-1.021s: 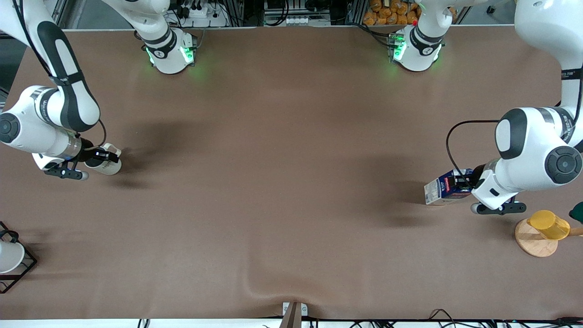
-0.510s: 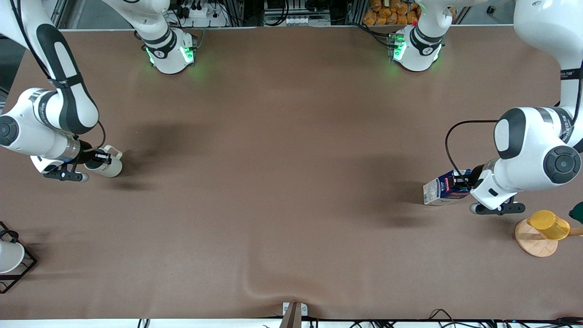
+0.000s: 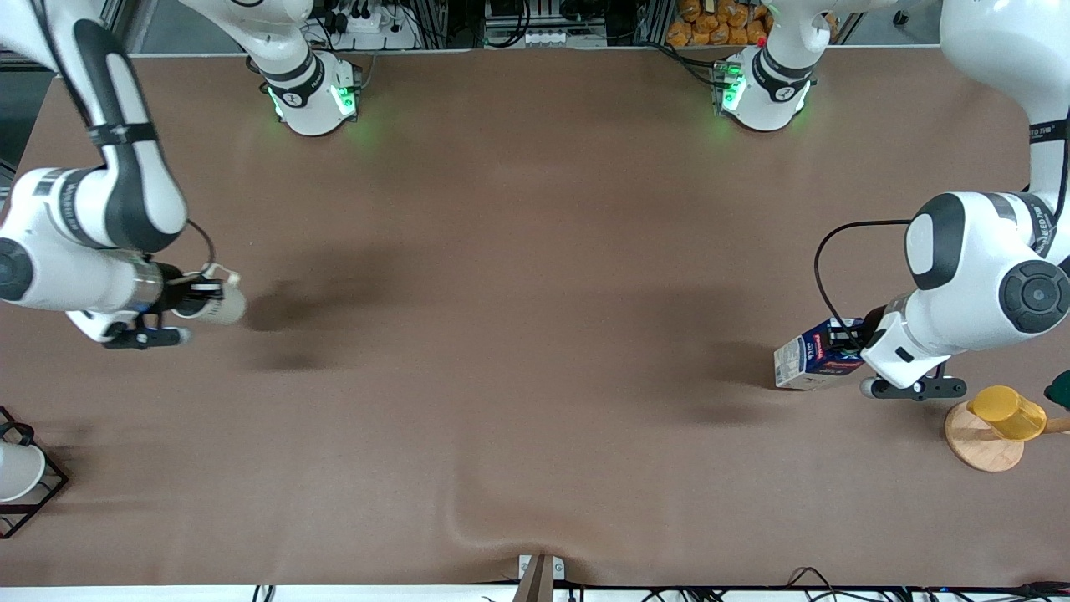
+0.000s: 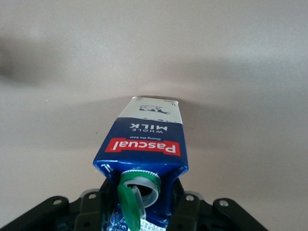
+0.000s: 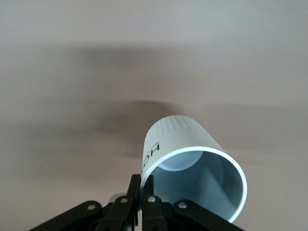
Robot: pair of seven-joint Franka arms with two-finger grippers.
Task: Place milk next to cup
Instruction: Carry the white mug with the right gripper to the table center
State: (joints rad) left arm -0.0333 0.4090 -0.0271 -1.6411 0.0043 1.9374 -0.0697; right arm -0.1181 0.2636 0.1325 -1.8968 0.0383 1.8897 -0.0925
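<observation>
The milk (image 3: 809, 361), a blue and white carton with a red label, is held tilted above the table at the left arm's end. My left gripper (image 3: 846, 354) is shut on its blue top. In the left wrist view the milk (image 4: 144, 147) shows its green cap flipped open between my fingers (image 4: 190, 211). The cup (image 3: 219, 303), a cream-white mug, hangs tilted above the table at the right arm's end. My right gripper (image 3: 201, 290) is shut on its rim. In the right wrist view the cup (image 5: 192, 159) shows a grey inside and dark lettering, one finger inside and one outside the rim.
A bright yellow cup (image 3: 1006, 412) lies on a round wooden stand (image 3: 983, 443) at the left arm's end, near the milk. A black wire rack (image 3: 33, 493) with a plain white cup (image 3: 17, 470) sits at the right arm's end, nearer the front camera.
My right gripper has moved the cup a little toward the table's middle, lifted and tilted. My left gripper has shifted the milk slightly nearer the front camera.
</observation>
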